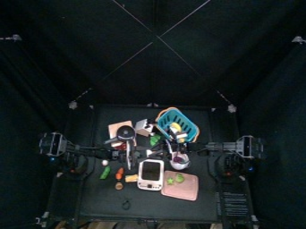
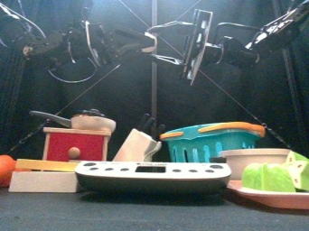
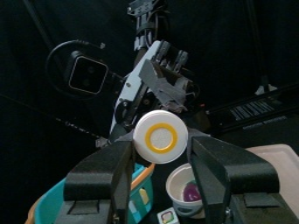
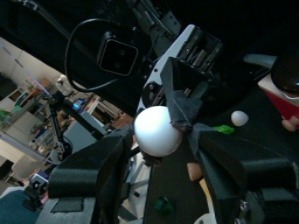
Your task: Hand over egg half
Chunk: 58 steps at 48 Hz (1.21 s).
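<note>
Left wrist view: the left gripper (image 3: 162, 149) pinches the egg half (image 3: 160, 136); the right gripper (image 4: 163, 147) is open around it.

Seen from the front, a scale (image 2: 151, 178) lay foremost at the table's middle, with a grinder (image 2: 75, 144) behind it to the left, a basket (image 2: 212, 143) behind it to the right, and a plate (image 2: 276, 191) at the far right.
</note>
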### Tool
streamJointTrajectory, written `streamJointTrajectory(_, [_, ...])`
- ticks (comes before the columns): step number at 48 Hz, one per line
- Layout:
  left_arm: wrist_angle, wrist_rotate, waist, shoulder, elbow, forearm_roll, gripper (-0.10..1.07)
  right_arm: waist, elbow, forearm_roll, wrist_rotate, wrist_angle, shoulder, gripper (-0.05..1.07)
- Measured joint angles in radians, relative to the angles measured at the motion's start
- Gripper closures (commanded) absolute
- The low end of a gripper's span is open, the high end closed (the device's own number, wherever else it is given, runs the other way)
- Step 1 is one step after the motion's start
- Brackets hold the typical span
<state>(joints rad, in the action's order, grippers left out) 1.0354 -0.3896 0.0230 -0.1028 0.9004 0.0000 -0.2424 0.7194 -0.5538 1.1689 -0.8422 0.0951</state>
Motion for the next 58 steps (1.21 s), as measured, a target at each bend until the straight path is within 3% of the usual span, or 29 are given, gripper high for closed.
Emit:
streamJointTrajectory(12, [0.000,0.000,0.002,0.005,0.002,0.000,0.24,-0.002,-0.011,-0.008,0.002,0.000,-0.012,0.19])
streamJointTrajectory(27, [0.002,-0.002,0.003,0.008,0.000,0.000,0.22,0.000,-0.011,-0.006,0.003,0.002,-0.014,0.37])
streamJointTrajectory(42, [0.000,0.000,-0.008,0.009,0.000,0.000,0.01,-0.002,-0.011,-0.005,0.003,0.000,-0.014,0.38])
streamJointTrajectory(58, [0.000,0.002,-0.009,0.008,0.006,0.000,-0.01,-0.005,-0.005,-0.005,0.003,0.000,-0.014,0.38])
